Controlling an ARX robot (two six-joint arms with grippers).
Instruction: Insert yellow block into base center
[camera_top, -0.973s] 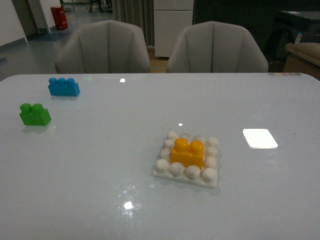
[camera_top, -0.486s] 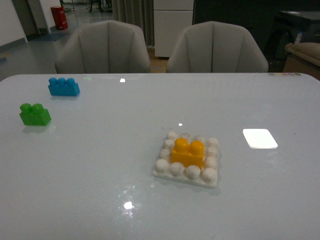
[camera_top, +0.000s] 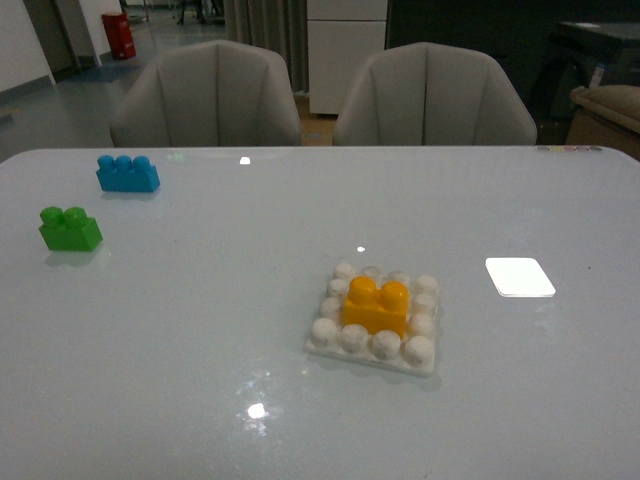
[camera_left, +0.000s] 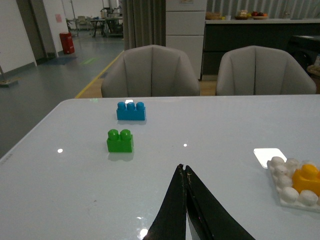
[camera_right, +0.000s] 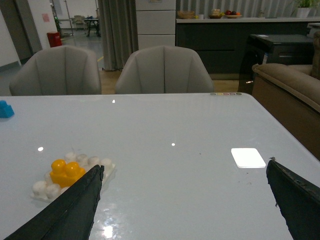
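Yellow block (camera_top: 375, 305): you'll find it seated on the middle studs of the base (camera_top: 330, 340), white studs showing on every side of it.
Progress: to my eye the insertion looks done; whether it is pressed fully home you cannot tell from here.
Left gripper (camera_left: 184, 172): your fingers are pressed together with nothing between them, well back from the base.
Right gripper (camera_right: 182, 210): spread wide and empty, the block just beside one finger in its wrist view.
Green brick (camera_top: 69, 228) and blue brick (camera_top: 127, 173): well apart from the base, toward the left.
Open room: the table (camera_top: 200, 320) around the base is bare; its far edge meets two chairs (camera_top: 205, 95).
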